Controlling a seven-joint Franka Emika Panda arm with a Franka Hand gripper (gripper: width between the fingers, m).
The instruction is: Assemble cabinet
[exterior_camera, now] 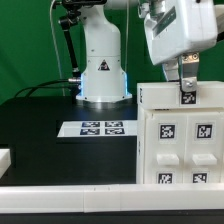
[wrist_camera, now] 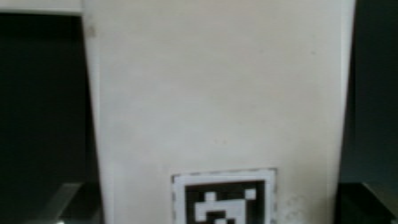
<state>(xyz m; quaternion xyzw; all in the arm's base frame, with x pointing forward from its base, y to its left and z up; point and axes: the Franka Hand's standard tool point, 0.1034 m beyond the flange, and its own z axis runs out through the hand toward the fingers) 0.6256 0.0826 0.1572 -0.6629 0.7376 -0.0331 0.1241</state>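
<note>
The white cabinet [exterior_camera: 180, 145] stands at the exterior view's right, with several marker tags on its front face. My gripper [exterior_camera: 188, 92] reaches down from above onto the cabinet's top near its front edge, right at a small tag [exterior_camera: 188, 98]. In the wrist view a long white cabinet panel [wrist_camera: 214, 90] fills the middle, with a tag [wrist_camera: 224, 198] close to my fingers. A grey fingertip [wrist_camera: 61, 202] shows beside the panel's edge, and the other side is too dark to read. The fingers flank the panel. They press on it.
The marker board [exterior_camera: 100, 128] lies flat on the black table [exterior_camera: 40, 125] in the middle. The robot's white base [exterior_camera: 102, 70] stands behind it. A white rail [exterior_camera: 70, 195] runs along the front edge, and a white block [exterior_camera: 4, 157] sits at the exterior view's left.
</note>
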